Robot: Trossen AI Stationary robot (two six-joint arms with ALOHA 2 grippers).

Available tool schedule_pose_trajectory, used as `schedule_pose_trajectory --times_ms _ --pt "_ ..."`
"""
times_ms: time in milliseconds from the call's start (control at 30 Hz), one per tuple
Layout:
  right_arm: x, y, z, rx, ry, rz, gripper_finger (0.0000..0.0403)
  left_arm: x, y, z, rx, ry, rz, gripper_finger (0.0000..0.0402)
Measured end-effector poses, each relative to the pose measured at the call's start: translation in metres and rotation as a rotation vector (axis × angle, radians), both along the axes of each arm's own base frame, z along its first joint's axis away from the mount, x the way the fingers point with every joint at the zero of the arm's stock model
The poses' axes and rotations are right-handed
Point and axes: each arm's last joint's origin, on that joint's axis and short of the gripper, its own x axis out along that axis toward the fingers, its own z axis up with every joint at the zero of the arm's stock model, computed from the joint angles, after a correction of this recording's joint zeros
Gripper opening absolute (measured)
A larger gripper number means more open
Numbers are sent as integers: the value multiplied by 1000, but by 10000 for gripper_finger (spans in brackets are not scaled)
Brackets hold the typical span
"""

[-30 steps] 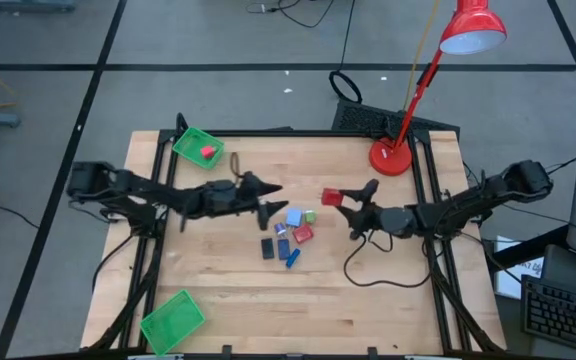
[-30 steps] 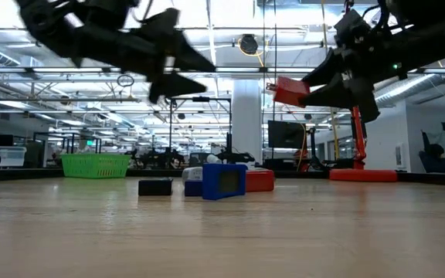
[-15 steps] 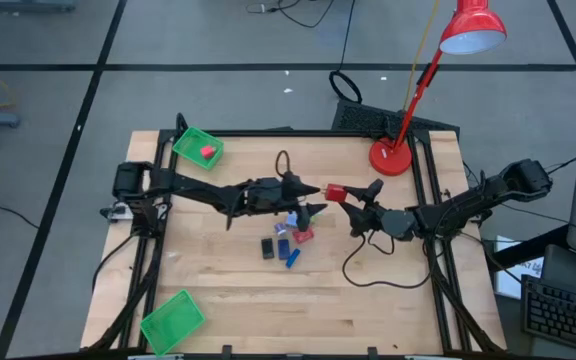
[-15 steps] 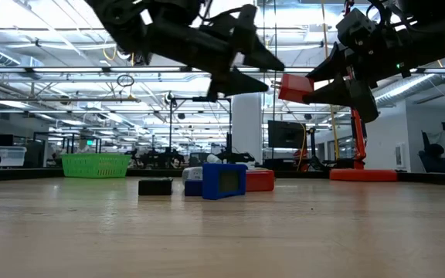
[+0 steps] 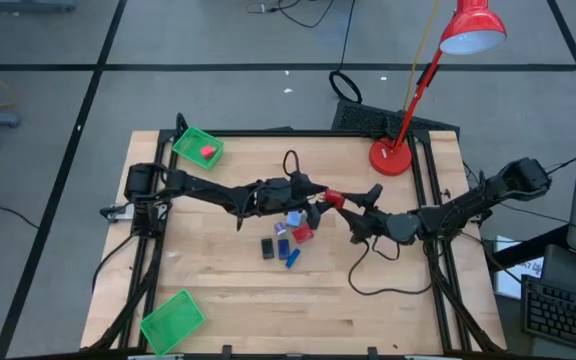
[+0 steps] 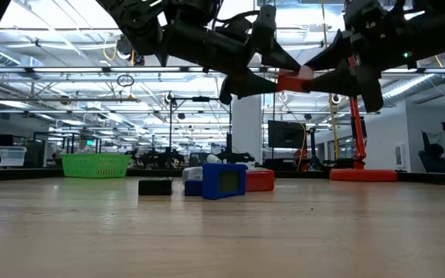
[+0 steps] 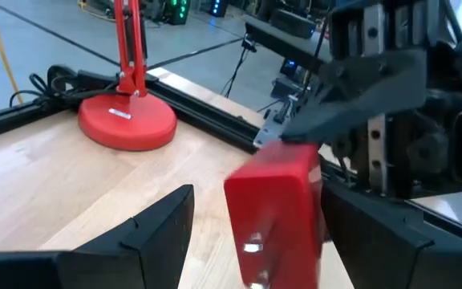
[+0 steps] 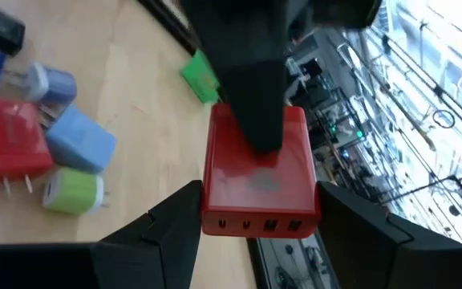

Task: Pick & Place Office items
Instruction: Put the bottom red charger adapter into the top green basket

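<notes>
1. The right gripper (image 5: 351, 206) was above the middle of the table (image 5: 388, 290), and its two fingers pinched a red block (image 5: 334, 198) in the air.
2. In the right wrist view the red block (image 8: 261, 175) sat between the right arm's own dark fingers, and a row of small slots showed on one narrow side of it.
3. The left gripper (image 5: 320, 201) reached from the left side and met the same red block. Its fingers were spread, one on each side of the block, but I could not tell if they already touched it.
4. In the left wrist view the red block (image 7: 277, 210) stood between the left arm's open fingers, and the right gripper (image 7: 351, 76) held it from the far side.
5. In the low view the red block (image 6: 293, 80) hung high above the wood, between the two grippers.
6. The other office items lay close together on the table below the grippers: a light-blue block (image 5: 293, 215), a second red block (image 5: 302, 234), a black piece (image 5: 268, 247) and a blue stick (image 5: 292, 257).
7. The right wrist view also showed a green plug (image 8: 74, 193) just beside the light-blue block (image 8: 80, 142).
8. One green tray (image 5: 191, 141) stood at the far left corner of the table with a small red piece (image 5: 208, 152) inside it.
9. A second green tray (image 5: 172, 320) stood at the near left corner.
10. A red desk lamp (image 5: 392, 156) stood at the far right side of the table.
</notes>
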Motion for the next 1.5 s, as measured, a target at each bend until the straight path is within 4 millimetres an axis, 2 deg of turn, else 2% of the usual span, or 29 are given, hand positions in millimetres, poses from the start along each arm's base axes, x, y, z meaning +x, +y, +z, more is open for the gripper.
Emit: schedule_pose_trajectory --times_ms 333,567,700,967,1033,1167,1300,1500 --pt "-1 4 3 -15 -16 7 210 0 0 0 -26 -8 -4 271" --pt "0 5 3 3 -23 50 210 1 -2 2 -52 -28 -75 269" --pt "0 6 3 21 -29 82 210 1 -3 2 -54 -28 -81 237" --pt "0 5 2 14 -22 70 210 1 -3 2 -72 -36 -85 136" --pt "0 5 2 11 -20 67 210 1 -2 2 -82 -39 -96 126" --pt "0 5 2 19 -26 66 211 1 1 3 -85 -49 -135 135" --pt "0 6 2 108 -76 62 223 1 0 4 -46 -50 -154 152" --pt "0 4 5 338 -212 51 257 -6 0 18 84 -35 -180 120"
